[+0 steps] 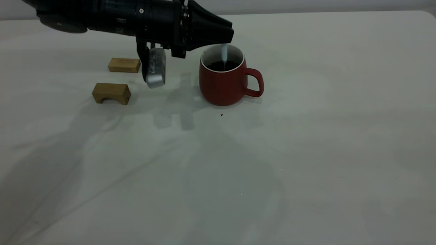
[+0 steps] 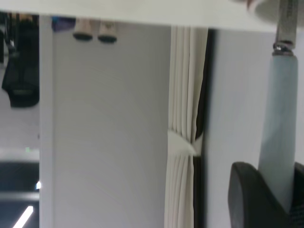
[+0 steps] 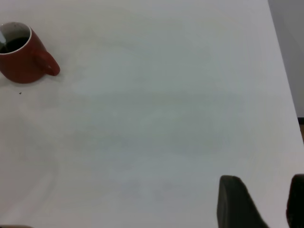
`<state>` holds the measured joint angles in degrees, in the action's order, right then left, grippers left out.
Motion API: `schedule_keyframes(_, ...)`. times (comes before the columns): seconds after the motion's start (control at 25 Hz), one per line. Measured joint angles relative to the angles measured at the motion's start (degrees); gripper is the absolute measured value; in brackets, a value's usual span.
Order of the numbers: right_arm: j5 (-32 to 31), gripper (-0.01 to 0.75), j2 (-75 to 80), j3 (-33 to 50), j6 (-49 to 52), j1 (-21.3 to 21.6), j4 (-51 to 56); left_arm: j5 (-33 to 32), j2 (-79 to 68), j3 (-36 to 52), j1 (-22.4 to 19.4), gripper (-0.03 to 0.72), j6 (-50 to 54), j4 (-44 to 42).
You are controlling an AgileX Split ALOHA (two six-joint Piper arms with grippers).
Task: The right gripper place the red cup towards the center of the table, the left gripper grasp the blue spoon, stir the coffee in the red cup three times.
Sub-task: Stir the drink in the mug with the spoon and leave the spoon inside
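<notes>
The red cup (image 1: 223, 86) stands on the table (image 1: 306, 153) just behind its middle, handle pointing right, with dark coffee (image 1: 223, 65) inside. My left gripper (image 1: 226, 39) hovers just above the cup's rim, shut on the pale handle of the blue spoon (image 1: 224, 52). The spoon hangs upright with its lower end in the coffee. In the left wrist view the spoon (image 2: 282, 123) runs out from between that gripper's (image 2: 280, 190) fingers. My right gripper (image 3: 266, 199) is open over bare table, far from the cup (image 3: 21, 61), and holds nothing.
Two tan wooden blocks (image 1: 124, 65) (image 1: 111, 93) lie left of the cup, below the left arm. A small dark speck (image 1: 221, 115) sits on the table in front of the cup. The table's right edge (image 3: 285, 71) shows in the right wrist view.
</notes>
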<state>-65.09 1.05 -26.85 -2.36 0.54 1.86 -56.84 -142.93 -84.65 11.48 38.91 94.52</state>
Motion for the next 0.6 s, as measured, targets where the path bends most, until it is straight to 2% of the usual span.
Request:
schedule_keyframes(0.16,0.0,0.302,0.0,0.0,0.0,0.0,0.0,3.86,1.32,-0.23,0.0,0.18,-2.56,-0.49)
schedule_keyframes(0.32,0.0,0.302,0.0,0.0,0.0,0.0,0.0,4.94,1.32,-0.22,0.0,0.18,-9.3,1.96)
schedule_keyframes(0.48,0.0,0.302,0.0,0.0,0.0,0.0,0.0,2.99,1.32,-0.22,0.0,0.18,-10.83,4.18)
schedule_keyframes(0.6,0.0,0.302,0.0,0.0,0.0,0.0,0.0,0.35,1.32,-0.22,0.0,0.18,-6.95,4.3)
